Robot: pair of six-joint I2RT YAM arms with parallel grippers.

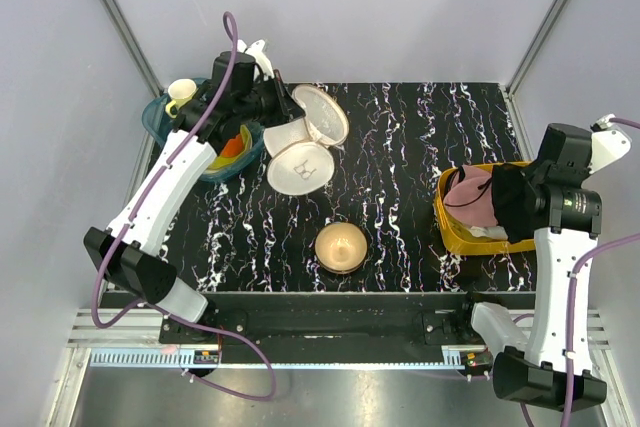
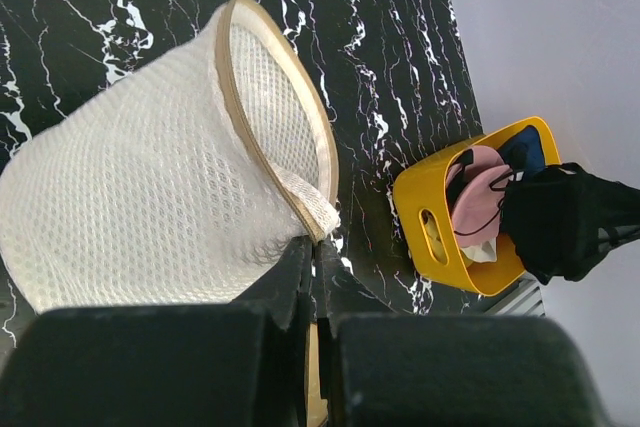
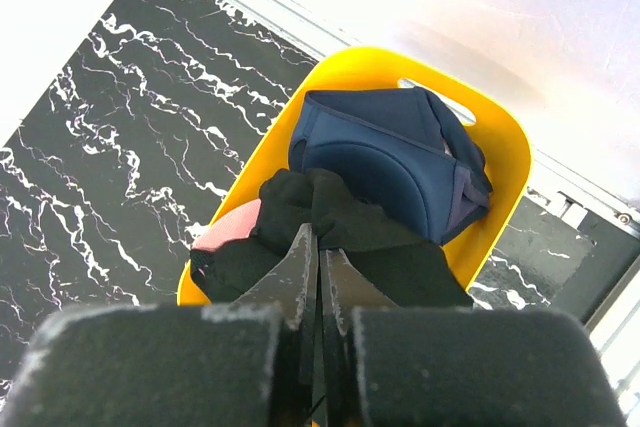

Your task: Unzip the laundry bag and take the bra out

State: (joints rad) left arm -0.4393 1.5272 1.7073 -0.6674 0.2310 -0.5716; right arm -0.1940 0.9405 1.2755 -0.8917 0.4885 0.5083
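The cream-white mesh laundry bag (image 1: 300,152) hangs above the back left of the black marble table, and its tan-rimmed round lid (image 1: 320,114) stands open. My left gripper (image 1: 283,99) is shut on the bag's tan rim (image 2: 300,209), with the mesh wall (image 2: 140,197) just beyond it. The pink bra (image 1: 470,197) lies in a yellow basket (image 1: 450,235) at the right. My right gripper (image 1: 546,171) hovers over that basket, shut on a black cloth (image 3: 345,212) that covers part of the bra (image 3: 222,232).
A bronze bowl (image 1: 341,246) sits front centre. A teal bin (image 1: 160,119) with a cream cup (image 1: 181,94) and orange items is at the back left. The yellow basket (image 3: 500,137) also holds a dark blue cloth (image 3: 385,162) and a white cloth (image 2: 485,252).
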